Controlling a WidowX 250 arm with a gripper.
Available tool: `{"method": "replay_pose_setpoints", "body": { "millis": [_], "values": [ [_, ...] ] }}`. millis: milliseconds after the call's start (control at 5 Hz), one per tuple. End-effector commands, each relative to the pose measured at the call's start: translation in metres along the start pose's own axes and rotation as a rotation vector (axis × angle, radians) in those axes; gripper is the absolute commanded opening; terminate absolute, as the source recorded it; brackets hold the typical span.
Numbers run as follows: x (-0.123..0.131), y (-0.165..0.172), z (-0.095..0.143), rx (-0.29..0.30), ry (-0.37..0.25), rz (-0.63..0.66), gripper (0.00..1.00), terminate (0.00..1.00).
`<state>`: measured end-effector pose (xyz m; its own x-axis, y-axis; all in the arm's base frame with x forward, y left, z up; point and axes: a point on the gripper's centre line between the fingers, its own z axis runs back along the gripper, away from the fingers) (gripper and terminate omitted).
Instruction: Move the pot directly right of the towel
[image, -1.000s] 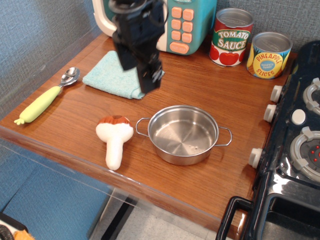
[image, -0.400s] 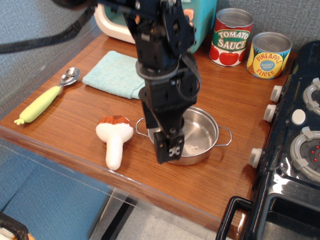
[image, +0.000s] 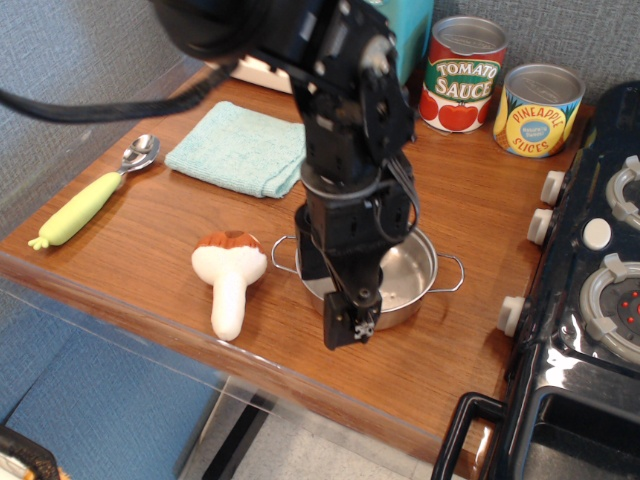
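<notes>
Our gripper (image: 350, 320) sits over the pot's (image: 405, 272) near rim; we cannot tell its opening. The pot lies well front-right of the towel (image: 237, 148). We judge grasping comes next.

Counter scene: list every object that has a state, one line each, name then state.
pot: upright, empty, on the counter, partly hidden by the arm
towel: folded, lying flat
pincer: low over the pot's near rim, jaws unclear
tomato sauce can: upright
pineapple can: upright
mushroom toy: on its side
spoon: lying flat
</notes>
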<state>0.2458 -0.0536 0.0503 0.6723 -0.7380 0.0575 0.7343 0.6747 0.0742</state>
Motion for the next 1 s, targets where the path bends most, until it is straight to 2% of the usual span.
{"method": "replay_pose_setpoints", "body": {
  "millis": [0, 400, 600, 800],
  "values": [
    [0.005, 0.011, -0.020, 0.038, 0.044, 0.015, 1.00, 0.00],
    [0.006, 0.015, -0.043, 0.015, 0.094, 0.031, 1.00, 0.00],
    [0.007, 0.024, -0.046, 0.004, 0.095, 0.049, 0.00, 0.00],
    [0.008, 0.029, -0.045, -0.002, 0.094, 0.063, 0.00, 0.00]
  ]
}}
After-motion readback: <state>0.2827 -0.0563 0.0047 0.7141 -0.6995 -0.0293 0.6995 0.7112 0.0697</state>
